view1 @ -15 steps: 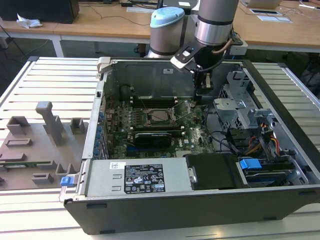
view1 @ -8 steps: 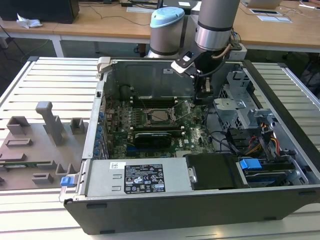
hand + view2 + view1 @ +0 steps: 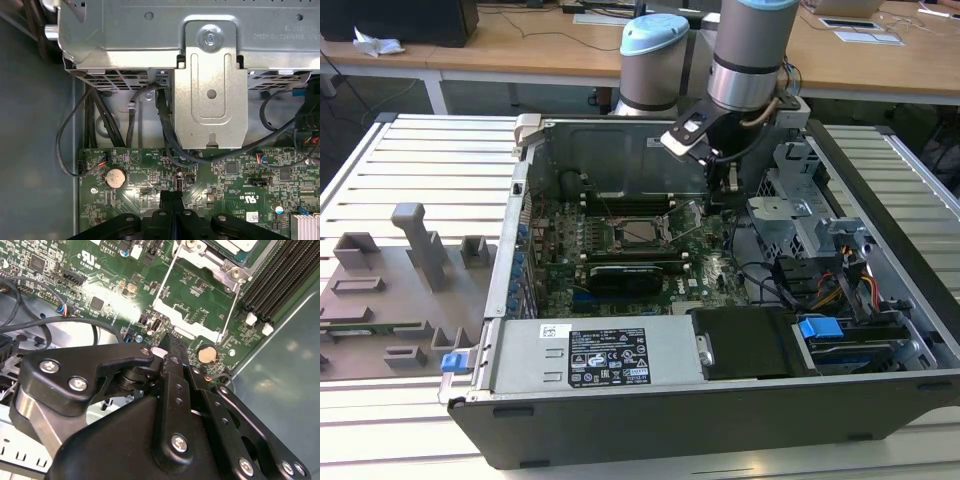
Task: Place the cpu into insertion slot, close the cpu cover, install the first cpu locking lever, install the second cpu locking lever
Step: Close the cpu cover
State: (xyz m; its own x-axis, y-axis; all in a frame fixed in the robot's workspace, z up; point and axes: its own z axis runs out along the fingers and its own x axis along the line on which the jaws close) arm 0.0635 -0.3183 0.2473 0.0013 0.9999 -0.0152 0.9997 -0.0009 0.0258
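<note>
The cpu lies flat, silver-grey side up, in the black-rimmed insertion slot in the middle of the green board; its corner also shows in the second wrist view. The cpu cover, a thin silvery frame, stands raised off the slot on the exterior view's right. The board shows through the window of the cpu cover. My gripper hangs just beyond that cover. In both wrist views the black fingers press together with nothing between them, and the gripper sits right at the cover's free edge. The gripper is low over the board.
Black memory slots run beside the socket. A coin battery sits near the fingertips. A metal drive cage and black cables stand close to the right of my gripper. The case's back wall rises beyond. A grey fixture tray lies outside the case.
</note>
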